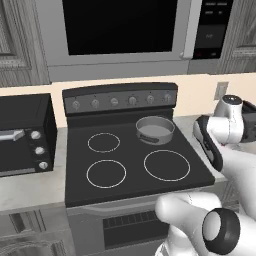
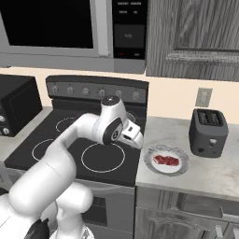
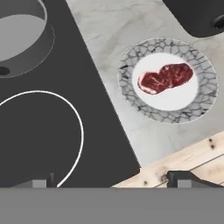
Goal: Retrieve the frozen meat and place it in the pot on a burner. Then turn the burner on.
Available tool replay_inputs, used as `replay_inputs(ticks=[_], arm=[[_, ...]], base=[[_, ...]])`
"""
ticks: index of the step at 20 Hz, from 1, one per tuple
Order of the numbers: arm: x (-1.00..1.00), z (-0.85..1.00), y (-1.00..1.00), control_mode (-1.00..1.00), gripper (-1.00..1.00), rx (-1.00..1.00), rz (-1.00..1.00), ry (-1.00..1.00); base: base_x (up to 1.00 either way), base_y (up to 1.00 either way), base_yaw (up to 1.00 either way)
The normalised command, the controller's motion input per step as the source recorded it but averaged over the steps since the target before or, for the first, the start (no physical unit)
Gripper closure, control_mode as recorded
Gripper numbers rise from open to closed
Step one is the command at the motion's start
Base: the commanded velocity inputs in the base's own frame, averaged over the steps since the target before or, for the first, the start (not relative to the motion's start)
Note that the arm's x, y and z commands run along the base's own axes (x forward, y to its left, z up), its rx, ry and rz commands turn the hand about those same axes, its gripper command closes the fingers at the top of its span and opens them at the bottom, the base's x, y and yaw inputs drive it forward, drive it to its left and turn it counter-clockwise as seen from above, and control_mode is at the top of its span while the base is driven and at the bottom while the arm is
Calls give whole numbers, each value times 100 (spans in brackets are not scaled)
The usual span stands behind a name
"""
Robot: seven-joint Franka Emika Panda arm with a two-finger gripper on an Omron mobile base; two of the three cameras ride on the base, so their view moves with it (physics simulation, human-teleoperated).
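While the arm bends over the stove's [image 2: 70,154] front right corner, gripper [image 3: 111,181] hangs above the edge, jaws spread wide, empty. Frozen meat [image 3: 166,78] lies on plate [image 3: 205,94] on counter [image 2: 210,175]. Pot [image 1: 155,130] sits on back right burner.

No words, brands or numbers can be read anywhere. The microwave's control panel [image 2: 130,29] carries small pale marks and a grey display patch — all too blurred to make out — with one tiny red spot near its lower edge. The stove's back panel [image 1: 120,100] shows only plain round knobs, no legible markings beside them. The toaster oven's dials [image 1: 38,149] and the toaster [image 2: 208,132] bear no lettering that can be made out.
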Motion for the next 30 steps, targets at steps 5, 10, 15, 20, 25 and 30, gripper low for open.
replay_inputs(ticks=[5, 10, 15, 20, 25, 30], arm=[[6, -16, -49, -100, -100, 0, -17, 0], [0, -9, -45, -100, -100, 5, -15, 0], [0, -18, -40, -100, -100, 8, -22, 0], [6, -24, -35, -100, -100, 4, -17, 2], [35, -16, -18, -100, -100, 1, -14, 14], [51, -4, -12, -100, -100, 3, -4, 4]], base=[[0, 0, 0], [0, 0, 0], [0, 0, 0], [0, 0, 0], [0, 0, 0], [0, 0, 0]])
